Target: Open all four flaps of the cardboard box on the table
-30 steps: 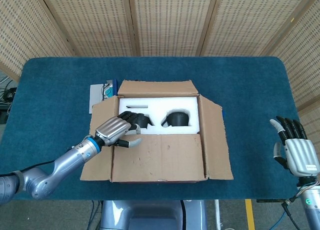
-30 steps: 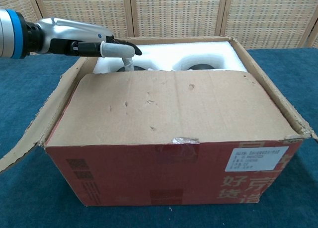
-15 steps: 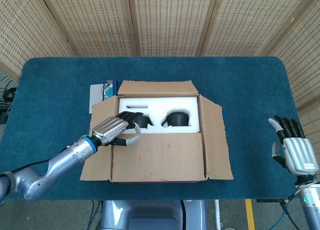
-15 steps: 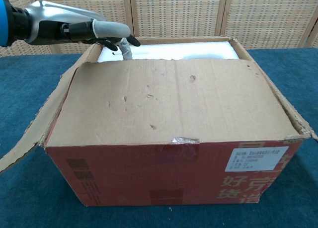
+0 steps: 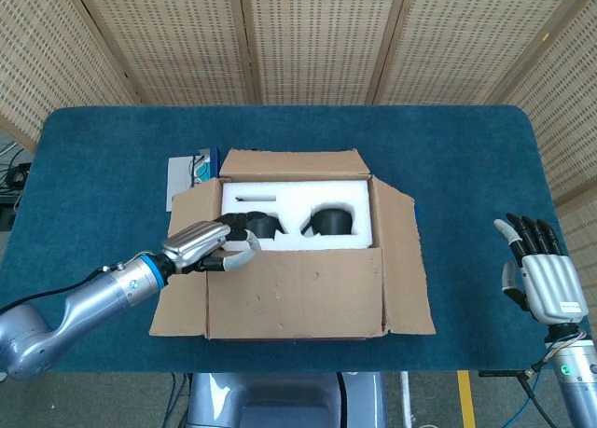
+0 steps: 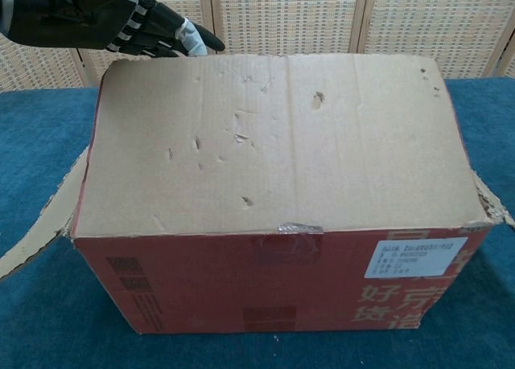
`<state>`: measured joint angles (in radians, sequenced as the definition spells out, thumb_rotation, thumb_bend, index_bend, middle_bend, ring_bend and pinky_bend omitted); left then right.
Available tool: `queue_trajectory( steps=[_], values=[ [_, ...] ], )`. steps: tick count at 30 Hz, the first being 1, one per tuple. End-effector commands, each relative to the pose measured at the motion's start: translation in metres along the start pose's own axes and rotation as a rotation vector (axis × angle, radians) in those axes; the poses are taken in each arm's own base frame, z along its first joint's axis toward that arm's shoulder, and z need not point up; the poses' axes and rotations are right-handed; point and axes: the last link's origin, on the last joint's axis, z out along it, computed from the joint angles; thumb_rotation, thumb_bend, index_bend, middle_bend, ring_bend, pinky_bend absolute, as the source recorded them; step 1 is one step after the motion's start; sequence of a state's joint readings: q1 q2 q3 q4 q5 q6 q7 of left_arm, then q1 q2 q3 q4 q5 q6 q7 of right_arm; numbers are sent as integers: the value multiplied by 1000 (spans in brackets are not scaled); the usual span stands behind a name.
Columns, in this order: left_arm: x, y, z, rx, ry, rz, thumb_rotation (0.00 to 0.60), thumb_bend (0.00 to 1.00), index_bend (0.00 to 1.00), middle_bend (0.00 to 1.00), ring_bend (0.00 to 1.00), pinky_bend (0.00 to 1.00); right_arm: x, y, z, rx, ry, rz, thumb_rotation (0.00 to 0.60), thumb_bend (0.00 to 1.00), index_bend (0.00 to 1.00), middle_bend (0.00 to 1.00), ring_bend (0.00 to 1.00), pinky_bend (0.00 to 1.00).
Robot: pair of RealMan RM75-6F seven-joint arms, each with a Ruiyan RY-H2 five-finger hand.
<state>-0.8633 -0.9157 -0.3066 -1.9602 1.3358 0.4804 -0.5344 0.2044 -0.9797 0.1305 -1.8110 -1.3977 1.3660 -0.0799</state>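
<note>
Cardboard near flap (image 5: 294, 293) of the box (image 5: 298, 251) is pushed up at its free edge by the left hand (image 5: 203, 244), fingers behind it. Way off right of those fingers, the right hand (image 5: 546, 283) is held up, spread, holding nothing.

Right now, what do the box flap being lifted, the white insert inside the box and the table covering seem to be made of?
Near flap: brown corrugated cardboard, matte, judging by dents, small punctures and a ragged edge. White insert: looks like moulded foam, probably polystyrene, matte white with shaped cavities holding dark items. Table covering: apparently a dark blue-teal carpet or felt, with a fuzzy, non-reflective texture. The left hand is at the flap's edge.
</note>
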Motion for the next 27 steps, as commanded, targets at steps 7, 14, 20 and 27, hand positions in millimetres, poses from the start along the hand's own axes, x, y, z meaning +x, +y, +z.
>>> queue_trajectory(
  steps=[7,14,20,27],
  values=[
    [-1,15,-21,-81,-78,-50,10,320,377,0,0,0,1,-2,-1,3,7,0,600,775,102,68,0,0],
    [1,24,-36,-172,-96,-38,9,316,377,0,0,0,3,-3,-1,6,11,-2,600,775,102,68,0,0],
    [3,33,-55,-270,-153,-42,9,315,377,0,0,0,3,-5,-1,9,13,-2,600,774,102,68,0,0],
    [-3,39,-66,-335,-251,-25,10,315,377,0,0,0,4,-6,-2,10,17,0,600,775,102,68,0,0]
  ],
)
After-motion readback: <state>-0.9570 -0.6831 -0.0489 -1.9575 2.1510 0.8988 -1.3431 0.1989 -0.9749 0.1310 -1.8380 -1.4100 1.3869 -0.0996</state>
